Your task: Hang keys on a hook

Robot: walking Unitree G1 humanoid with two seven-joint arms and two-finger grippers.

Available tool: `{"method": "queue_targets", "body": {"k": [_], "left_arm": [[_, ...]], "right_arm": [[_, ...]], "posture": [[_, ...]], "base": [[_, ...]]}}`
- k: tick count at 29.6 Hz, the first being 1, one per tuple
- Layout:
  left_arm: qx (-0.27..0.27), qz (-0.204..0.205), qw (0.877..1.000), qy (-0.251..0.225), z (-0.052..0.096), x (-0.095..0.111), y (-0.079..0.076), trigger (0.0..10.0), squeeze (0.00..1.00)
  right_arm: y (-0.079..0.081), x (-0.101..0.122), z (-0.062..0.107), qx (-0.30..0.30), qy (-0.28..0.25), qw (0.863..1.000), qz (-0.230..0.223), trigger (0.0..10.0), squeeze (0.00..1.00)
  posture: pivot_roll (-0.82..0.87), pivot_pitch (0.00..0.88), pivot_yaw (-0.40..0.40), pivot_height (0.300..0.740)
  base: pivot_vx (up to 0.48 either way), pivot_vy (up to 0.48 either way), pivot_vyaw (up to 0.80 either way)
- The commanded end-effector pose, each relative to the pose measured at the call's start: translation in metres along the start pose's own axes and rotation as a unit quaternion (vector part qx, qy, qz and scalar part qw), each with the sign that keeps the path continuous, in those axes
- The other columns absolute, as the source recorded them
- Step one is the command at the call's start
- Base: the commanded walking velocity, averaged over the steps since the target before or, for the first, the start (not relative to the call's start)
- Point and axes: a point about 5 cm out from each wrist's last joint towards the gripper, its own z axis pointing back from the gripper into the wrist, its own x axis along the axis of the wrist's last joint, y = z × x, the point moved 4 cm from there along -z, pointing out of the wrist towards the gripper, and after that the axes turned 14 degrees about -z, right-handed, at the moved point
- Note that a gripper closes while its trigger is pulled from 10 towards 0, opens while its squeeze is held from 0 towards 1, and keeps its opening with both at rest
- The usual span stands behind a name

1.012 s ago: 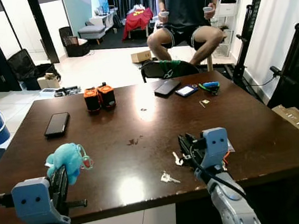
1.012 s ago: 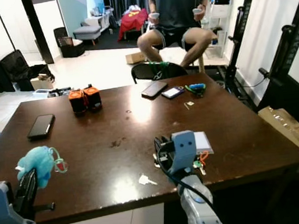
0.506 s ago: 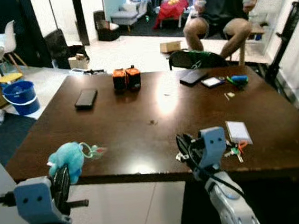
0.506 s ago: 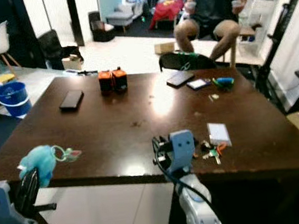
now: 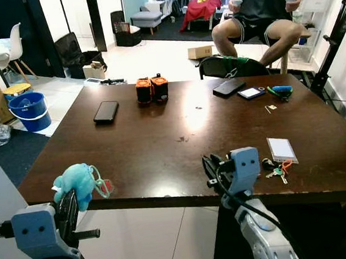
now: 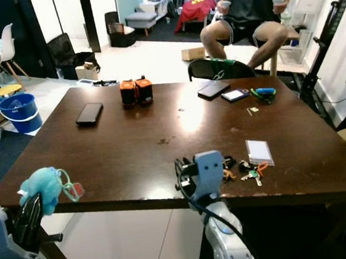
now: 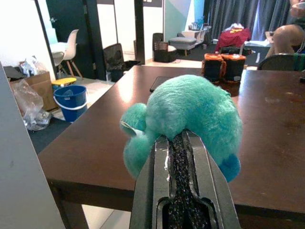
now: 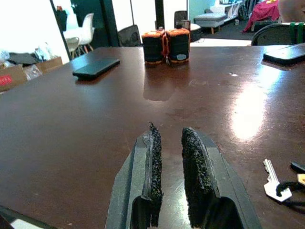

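Item: fluffy turquoise plush keychain with a wire ring point(image 5: 75, 183), clamped between the fingers of the left gripper point(image 7: 183, 143), held off the near left corner of the dark brown wooden table point(image 5: 161, 137).

Item: right gripper point(image 8: 172, 157), fingers slightly parted, holding nothing, over the near edge.

Item: bunch of metal keys with orange tag point(image 5: 277, 169), lying just to that gripper's right. No hook visible.

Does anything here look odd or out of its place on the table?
One small thing: the bunch of keys with an orange tag lies close to the near edge of the dark brown wooden table, beside the right claw. Nothing looks spilled or damaged.
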Motion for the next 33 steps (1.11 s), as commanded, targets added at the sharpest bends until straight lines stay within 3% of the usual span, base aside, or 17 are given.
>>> {"method": "queue_targets", "body": {"k": [1,4,12,33], "left_arm": [[0.004,-0.001,1.000,-0.001,0.003,0.000,0.003,10.0,0.00],[0.005,-0.001,1.000,0.000,0.004,0.000,0.003,10.0,0.00],[0.003,-0.003,1.000,0.005,0.005,-0.003,0.004,10.0,0.00],[-0.019,-0.004,0.999,0.027,0.008,-0.013,-0.002,10.0,0.00]], "right_arm": [[0.002,-0.004,0.000,0.004,0.007,1.000,0.010,10.0,0.00],[0.004,-0.004,-0.001,0.008,0.007,1.000,0.018,10.0,0.00],[0.007,-0.009,0.000,0.019,0.023,0.999,0.038,10.0,0.00],[0.010,-0.025,0.006,0.041,0.070,0.996,0.035,10.0,0.00]], "posture": [[-0.13,0.000,0.088,0.740],[-0.12,0.000,0.084,0.740],[-0.13,0.000,0.086,0.740],[-0.14,0.000,0.095,0.740]], "base": [[0.000,0.000,0.00],[0.000,0.000,0.00],[0.000,0.000,0.80],[0.000,0.000,0.80]]}}
